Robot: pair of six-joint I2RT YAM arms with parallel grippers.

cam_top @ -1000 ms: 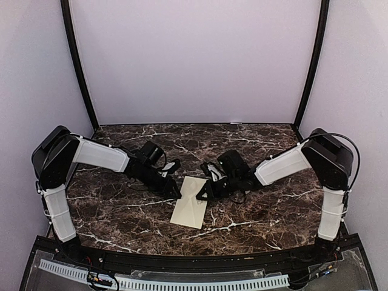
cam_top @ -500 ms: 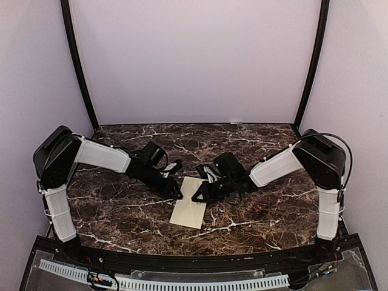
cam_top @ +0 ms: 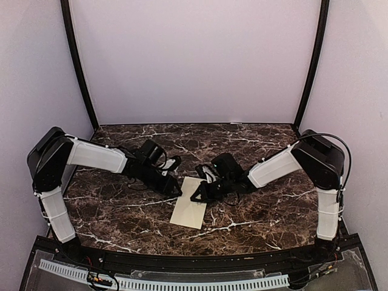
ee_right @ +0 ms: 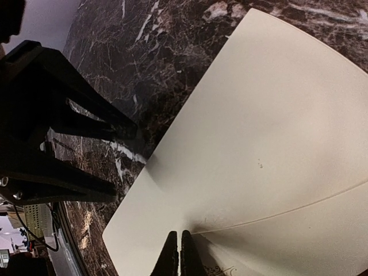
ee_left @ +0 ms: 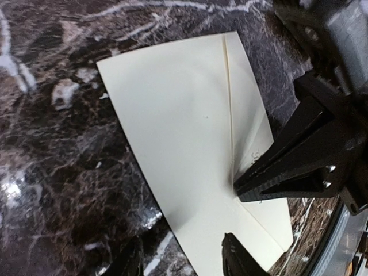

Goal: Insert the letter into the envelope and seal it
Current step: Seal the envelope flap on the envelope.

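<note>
The cream envelope (cam_top: 189, 204) lies flat on the dark marble table (cam_top: 121, 212), a little toward 6 o'clock from the table's middle. Its long axis runs roughly from 12 to 6 o'clock, tilted slightly so the far end leans toward 1 o'clock. In the left wrist view the envelope (ee_left: 178, 126) lies with its seamed side up. The triangular flap is folded down flat against the body, and a faint scribble-like mark sits beside the seam.

The right gripper (cam_top: 195, 197) comes in from 3 o'clock and reaches over the envelope's right edge to its middle. Its two fingers are pressed together with no gap. In its own camera the right gripper (ee_right: 179, 250) has its tips down on the paper of the envelope (ee_right: 270, 132), right at the line where the flap's edge crosses. From the left wrist camera the right gripper (ee_left: 244, 190) shows as a black wedge whose point rests on the flap seam.

The left gripper (cam_top: 177, 190) reaches in from 9 o'clock to the envelope's left edge, at about 10 o'clock of the sheet. Its jaws stand apart and nothing is between them. In its own view the left gripper (ee_left: 184, 259) straddles the paper's edge, one finger over the envelope and the other over bare marble. Whether either tip touches down I cannot tell. The right wrist view shows the left gripper (ee_right: 123, 164) just beside the envelope's border, its fingers spread.
</note>
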